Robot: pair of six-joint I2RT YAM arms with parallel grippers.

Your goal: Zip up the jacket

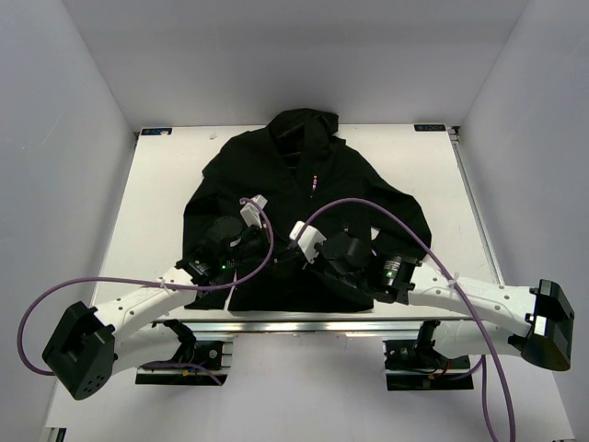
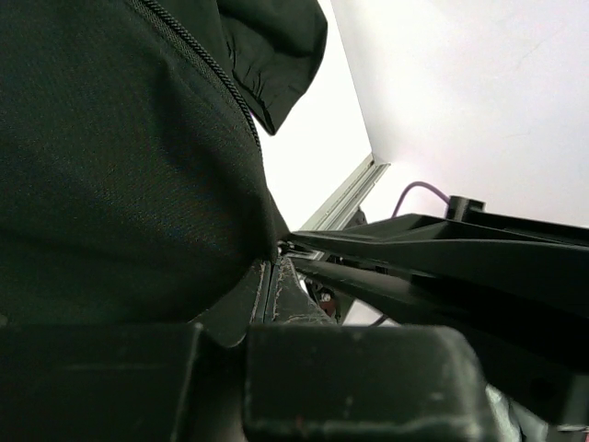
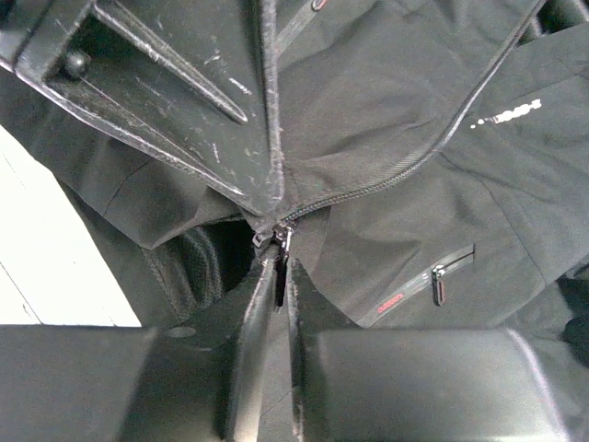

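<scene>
The black hooded jacket (image 1: 304, 184) lies flat on the white table (image 1: 156, 203), hood at the far side, and fills the left wrist view (image 2: 110, 166) and right wrist view (image 3: 414, 120). Both grippers meet at the bottom of its front zipper. My left gripper (image 1: 267, 261) is shut on the jacket's hem fabric (image 2: 269, 276); its fingers (image 3: 184, 92) show in the right wrist view. My right gripper (image 1: 293, 261) is shut on the zipper pull (image 3: 280, 276) just below the slider (image 3: 282, 236). Above the slider the zipper teeth (image 3: 396, 175) curve away, unjoined.
A pocket zipper (image 3: 440, 281) and white chest marks (image 3: 506, 115) lie right of the front zipper. Purple cables (image 1: 359, 204) loop over the jacket's lower part. A metal rail (image 1: 276, 324) runs along the table's near edge. White walls enclose the table.
</scene>
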